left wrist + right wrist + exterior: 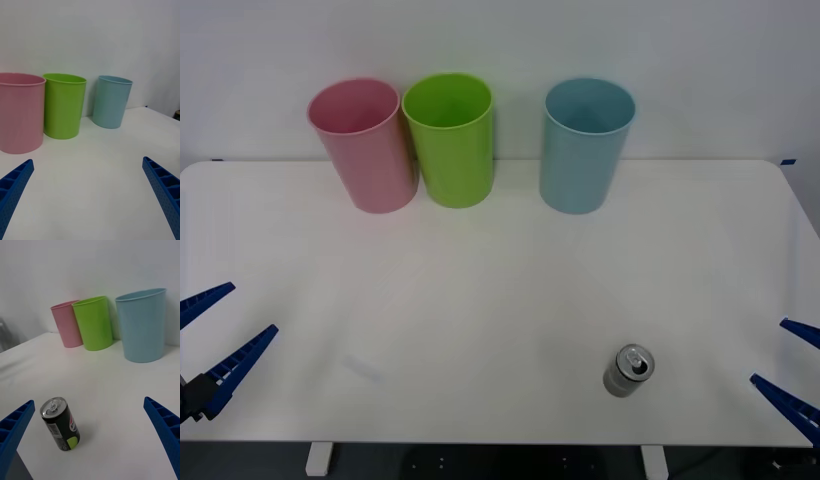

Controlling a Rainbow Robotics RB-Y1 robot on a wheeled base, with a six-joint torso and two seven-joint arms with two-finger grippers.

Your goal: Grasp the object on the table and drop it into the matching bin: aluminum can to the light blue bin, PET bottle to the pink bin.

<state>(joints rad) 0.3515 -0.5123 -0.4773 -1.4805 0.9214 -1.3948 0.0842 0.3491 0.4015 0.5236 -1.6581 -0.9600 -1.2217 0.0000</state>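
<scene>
The white desk (480,300) spans nearly the whole front view, a flat top with rounded corners, set against a pale wall.

Along its far edge stand three tall plastic bins, all upright with their round rims up. The pink bin (363,145) is furthest left, the lime green bin (449,139) stands just beside it on the right, so close that the two look to touch, and the light blue bin (585,145) stands apart, further right, with a clear gap of bare desk between it and the green one. In the right wrist view the three appear in the same order, the light blue bin (142,329) nearest that camera, then the lime green bin (93,323) and the pink bin (67,324) behind.

The left pincer (210,335) hangs at the near left corner of the desk, its blue ribbed fingers spread wide with nothing between them. The right pincer (792,372) hangs at the near right edge, likewise spread wide and empty.

The aluminum can (628,370) stands upright on the near right part of the desk, well short of the bins and left of the right pincer. From the right wrist the aluminum can (60,423) shows a shiny pull-tab top and a dark printed side, lying toward one finger and touching neither.
</scene>
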